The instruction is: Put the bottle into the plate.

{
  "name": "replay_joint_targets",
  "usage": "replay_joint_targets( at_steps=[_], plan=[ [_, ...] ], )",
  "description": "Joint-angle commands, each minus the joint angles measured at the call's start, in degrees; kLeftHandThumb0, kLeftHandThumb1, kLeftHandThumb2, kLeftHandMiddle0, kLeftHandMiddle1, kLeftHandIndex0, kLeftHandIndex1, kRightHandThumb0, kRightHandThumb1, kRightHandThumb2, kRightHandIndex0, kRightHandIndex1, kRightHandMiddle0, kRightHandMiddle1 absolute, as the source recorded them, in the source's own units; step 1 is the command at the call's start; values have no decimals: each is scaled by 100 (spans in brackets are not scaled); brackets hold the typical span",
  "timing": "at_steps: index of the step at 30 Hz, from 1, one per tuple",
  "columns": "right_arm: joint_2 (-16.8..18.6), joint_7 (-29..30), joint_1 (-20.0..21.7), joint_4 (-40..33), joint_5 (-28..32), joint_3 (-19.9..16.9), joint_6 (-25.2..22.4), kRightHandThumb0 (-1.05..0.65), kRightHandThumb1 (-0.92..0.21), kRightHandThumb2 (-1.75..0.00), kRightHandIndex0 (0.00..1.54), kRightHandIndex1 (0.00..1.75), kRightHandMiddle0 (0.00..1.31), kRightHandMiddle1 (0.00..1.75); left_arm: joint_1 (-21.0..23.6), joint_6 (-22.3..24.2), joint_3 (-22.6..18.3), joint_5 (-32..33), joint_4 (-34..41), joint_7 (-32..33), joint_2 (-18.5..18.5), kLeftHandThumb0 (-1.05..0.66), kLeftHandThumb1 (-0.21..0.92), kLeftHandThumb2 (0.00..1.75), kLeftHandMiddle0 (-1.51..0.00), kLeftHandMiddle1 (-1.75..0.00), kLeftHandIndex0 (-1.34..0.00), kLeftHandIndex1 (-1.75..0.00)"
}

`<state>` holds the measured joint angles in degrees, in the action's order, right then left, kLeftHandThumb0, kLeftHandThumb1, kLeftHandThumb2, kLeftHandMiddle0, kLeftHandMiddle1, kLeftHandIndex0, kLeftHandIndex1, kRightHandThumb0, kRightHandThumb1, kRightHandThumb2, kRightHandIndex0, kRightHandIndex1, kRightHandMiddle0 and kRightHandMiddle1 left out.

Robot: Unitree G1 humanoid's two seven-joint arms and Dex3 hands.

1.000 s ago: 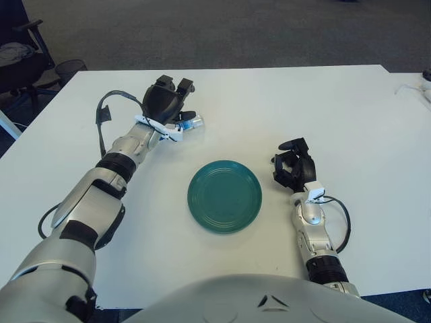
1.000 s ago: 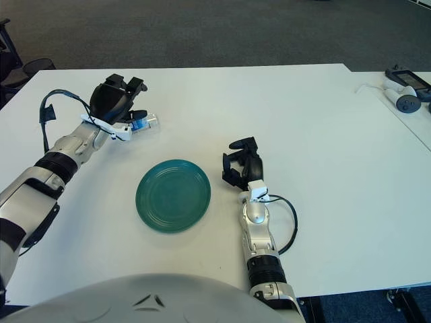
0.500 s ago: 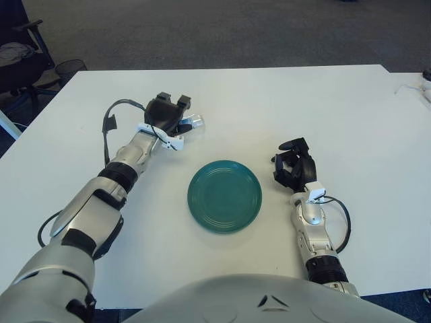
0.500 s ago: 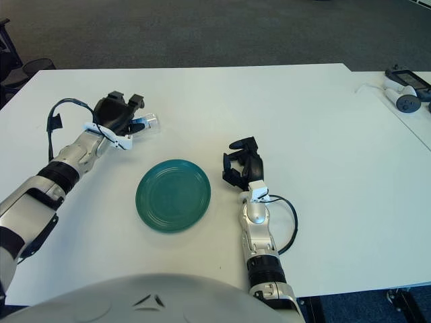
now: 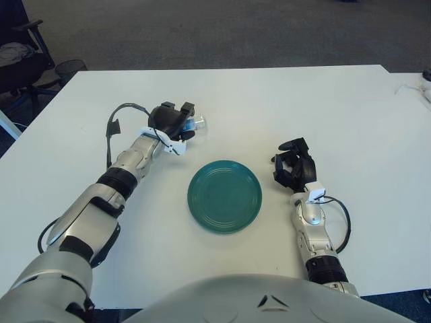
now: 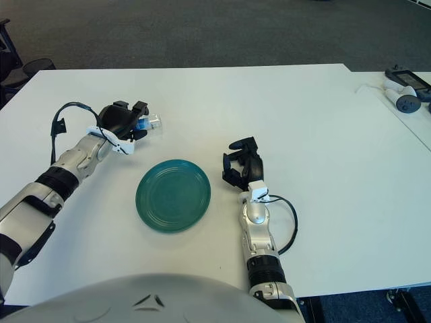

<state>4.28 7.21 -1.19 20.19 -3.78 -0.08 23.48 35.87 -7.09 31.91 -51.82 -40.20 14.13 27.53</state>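
Observation:
A small clear bottle (image 5: 198, 123) with a blue label lies on its side on the white table (image 5: 337, 108), up and left of the green plate (image 5: 224, 196). My left hand (image 5: 180, 121) is low over the bottle's near end. Its fingers (image 5: 186, 108) stand on the far side and its thumb on the near side, still spread wider than the bottle. The bottle's bottom end pokes out to the right of the hand. The plate holds nothing. My right hand (image 5: 293, 165) shows to the right of the plate, fingers loosely bent and holding nothing.
A black cable (image 5: 116, 121) loops off my left wrist. A small device with a white cord (image 6: 404, 91) lies at the table's far right. An office chair (image 5: 17, 54) and a bin stand past the table's left corner.
My left hand has come down and moved right, from above the bottle to around it. The bottle, the plate and my right hand have not moved.

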Motion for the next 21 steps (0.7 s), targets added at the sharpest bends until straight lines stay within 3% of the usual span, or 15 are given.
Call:
replay_joint_targets(
  at_steps=[1, 21],
  plan=[
    [39, 17, -451, 484, -28, 33, -532, 0, -68, -79, 42, 147, 29, 175, -108, 22, -50, 60, 71, -141, 69, -102, 92, 118, -59, -173, -4, -121],
    [30, -15, -472, 535, 33, 4, -457, 0, -69, -77, 40, 147, 30, 175, -116, 47, 44, 92, -254, -206, -123, -105, 92, 120, -63, -175, -4, -120]
  ],
)
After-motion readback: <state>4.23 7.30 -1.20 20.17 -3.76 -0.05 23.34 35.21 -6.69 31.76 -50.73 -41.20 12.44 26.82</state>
